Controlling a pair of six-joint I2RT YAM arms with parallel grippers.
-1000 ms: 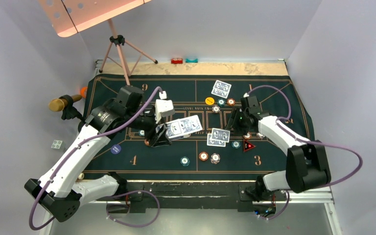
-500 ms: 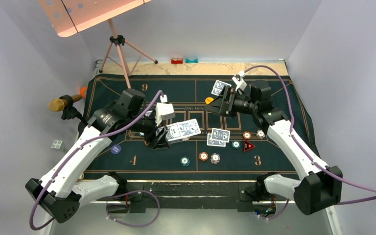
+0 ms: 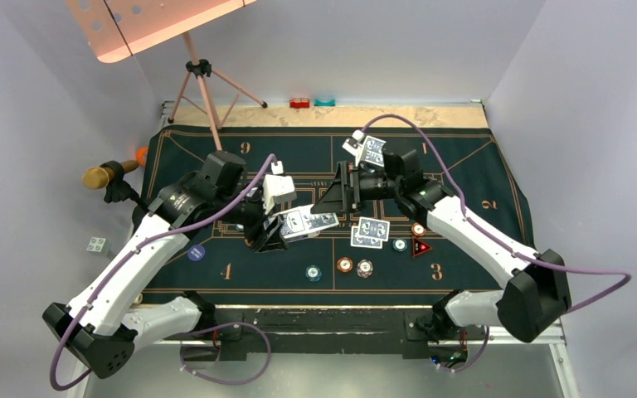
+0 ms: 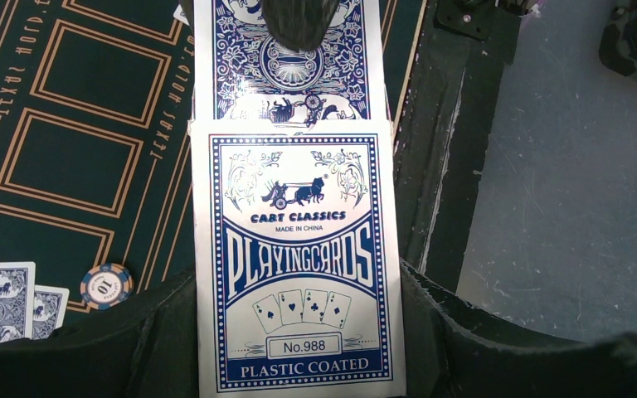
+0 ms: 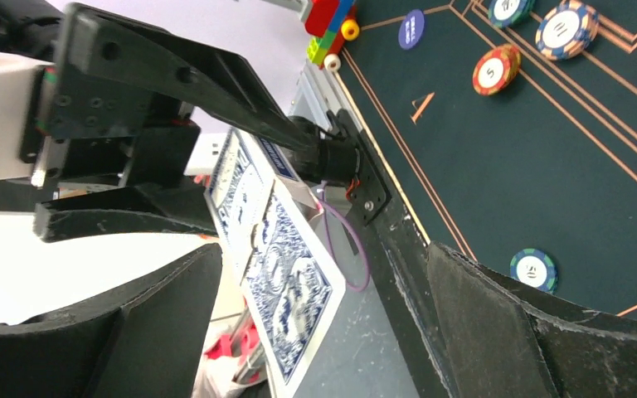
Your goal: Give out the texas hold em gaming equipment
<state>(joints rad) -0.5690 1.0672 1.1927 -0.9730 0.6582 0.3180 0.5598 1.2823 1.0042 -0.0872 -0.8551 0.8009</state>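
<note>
Gripping the Cart Classics card box (image 4: pixel 299 274), the left gripper (image 3: pixel 270 232) hung midair. The right gripper (image 3: pixel 337 197) gaped wide

The left gripper (image 3: pixel 280 228) clamps a blue-and-white card pack (image 3: pixel 311 221) over the middle of the green mat (image 3: pixel 464 166); the right gripper (image 3: pixel 336 191), jaws spread, hangs just beyond the pack's far right corner; two cards (image 3: pixel 371 232) lie to its right; three chips (image 3: pixel 345 265) sit nearer; a red triangle marker (image 3: pixel 420 247) lies farther right.
</note>
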